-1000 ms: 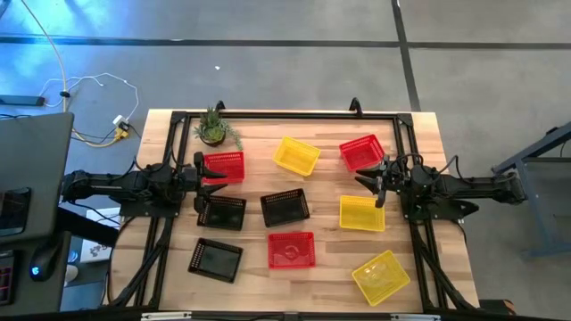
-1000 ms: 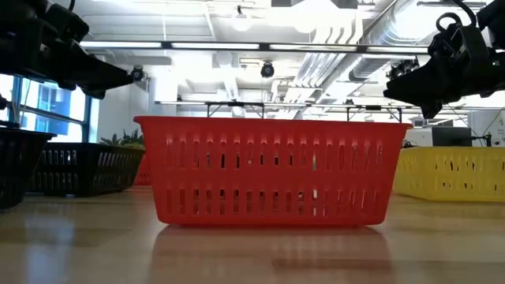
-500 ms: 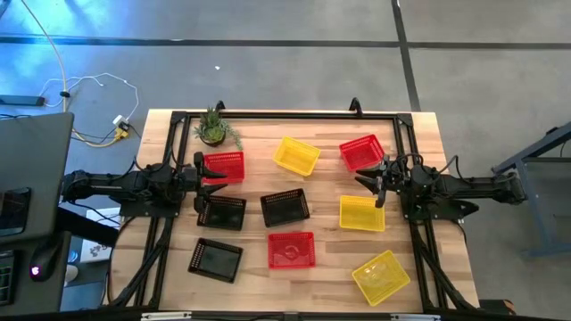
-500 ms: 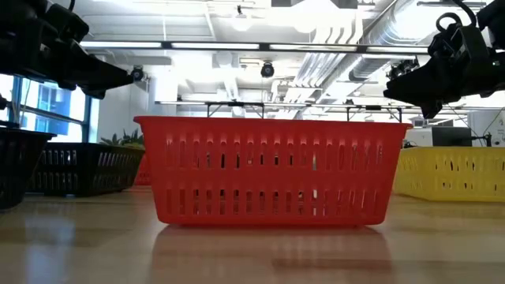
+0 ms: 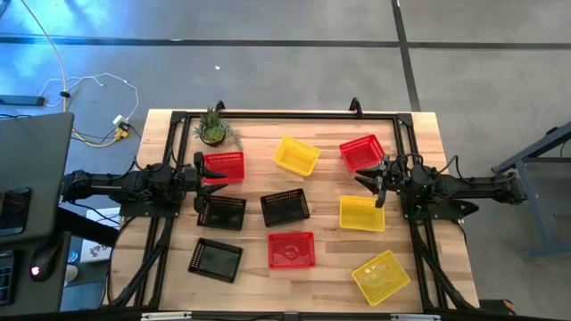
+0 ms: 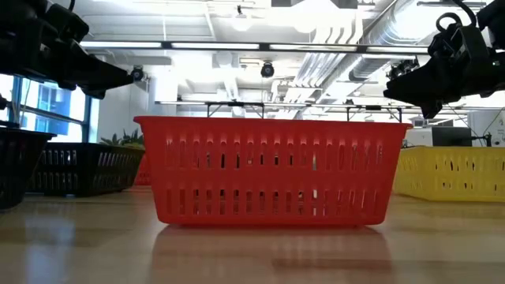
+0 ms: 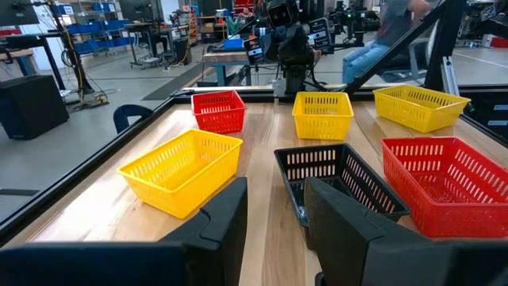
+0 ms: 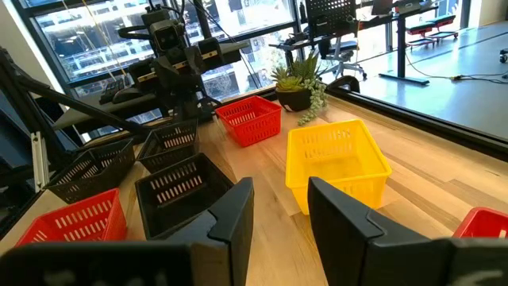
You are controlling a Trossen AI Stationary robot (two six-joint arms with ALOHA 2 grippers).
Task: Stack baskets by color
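The left pincer [image 5: 212, 185] hangs above the left side of the counter [image 5: 330, 276], between a red basket [image 5: 224, 166] on its far side and a black basket [image 5: 221, 213] on its near side. Its jaws stand apart w/ a gap, nothing between them. The right pincer [image 5: 369, 185] hangs at the right side, jaws also apart and empty, between the far-right red basket [image 5: 360, 152] and a yellow basket [image 5: 361, 213].

Count: 9 baskets, 3 of each colour, all separate, none stacked. Red: 1 far left, 1 far right, 1 near the middle [image 5: 292, 250]. Yellow: 1 far in the middle [image 5: 295, 155], 1 at the right under the right pincer, 1 at the near right corner [image 5: 381, 275], turned at an angle. Black: 1 at the left, 1 in the centre [image 5: 285, 207], 1 near left [image 5: 215, 259]. Every basket seen from above looks empty.

A small potted plant [image 5: 213, 127] stands at the far left corner, just beside the far-left red basket.

The counter is light wood w/ a black frame [image 5: 294, 115] around it. The floor [image 5: 268, 71] is grey concrete; a cable [image 5: 98, 85] lies on it, left of the counter. In the low view the room shows white ceiling pipes [image 6: 371, 31] and a window [image 6: 51, 106]. In the left wrist view a seated person [image 7: 389, 40] shows far behind the counter.
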